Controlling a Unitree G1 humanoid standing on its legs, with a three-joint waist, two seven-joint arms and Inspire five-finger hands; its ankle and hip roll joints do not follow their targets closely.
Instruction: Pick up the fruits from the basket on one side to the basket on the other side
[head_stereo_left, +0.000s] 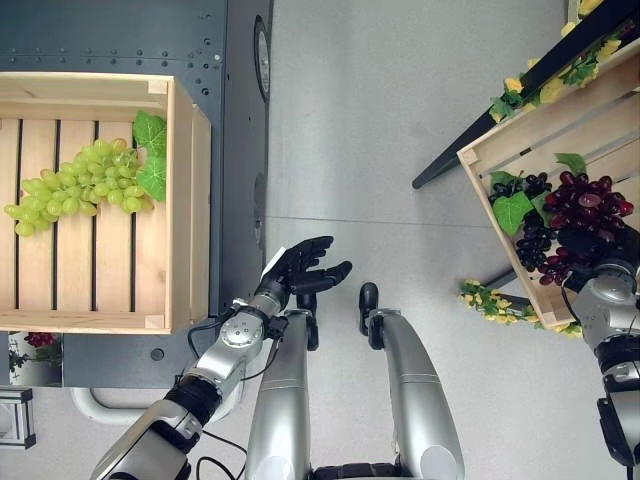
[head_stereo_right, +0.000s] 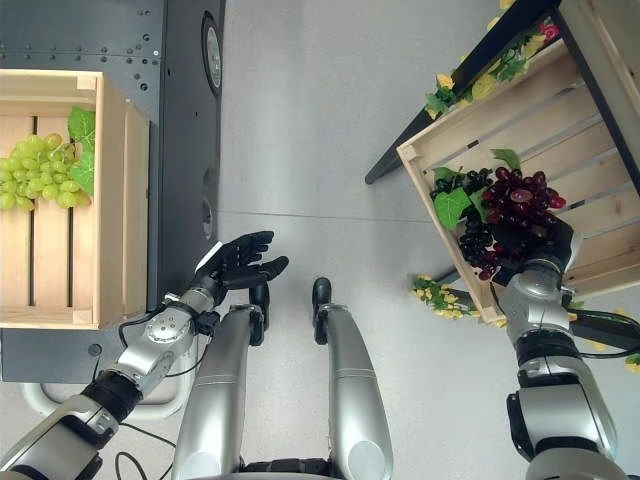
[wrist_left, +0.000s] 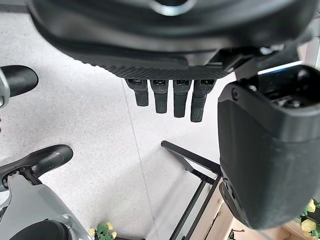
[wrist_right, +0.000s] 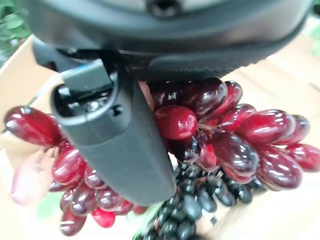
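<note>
Right robot hand (head_stereo_right: 533, 243) is on the dark red grape bunch (wrist_right: 220, 125) in the slatted wooden crate (head_stereo_right: 470, 135), seemingly to set it down, while left robot hand (head_stereo_left: 300, 272) hangs open.

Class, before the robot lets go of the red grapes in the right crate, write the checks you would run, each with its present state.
1. Right hand on the red grapes: ok, its thumb lies across the bunch in the wrist view.
2. Fingers closed round the bunch: cannot tell, they are hidden under the fruit.
3. Black grapes free of the red bunch: not ok, they lie right against it.
4. Left hand out of the way: ok, open, over the floor between the crates.
5. Room in the right crate: ok, bare slats show beside the grapes.
</note>
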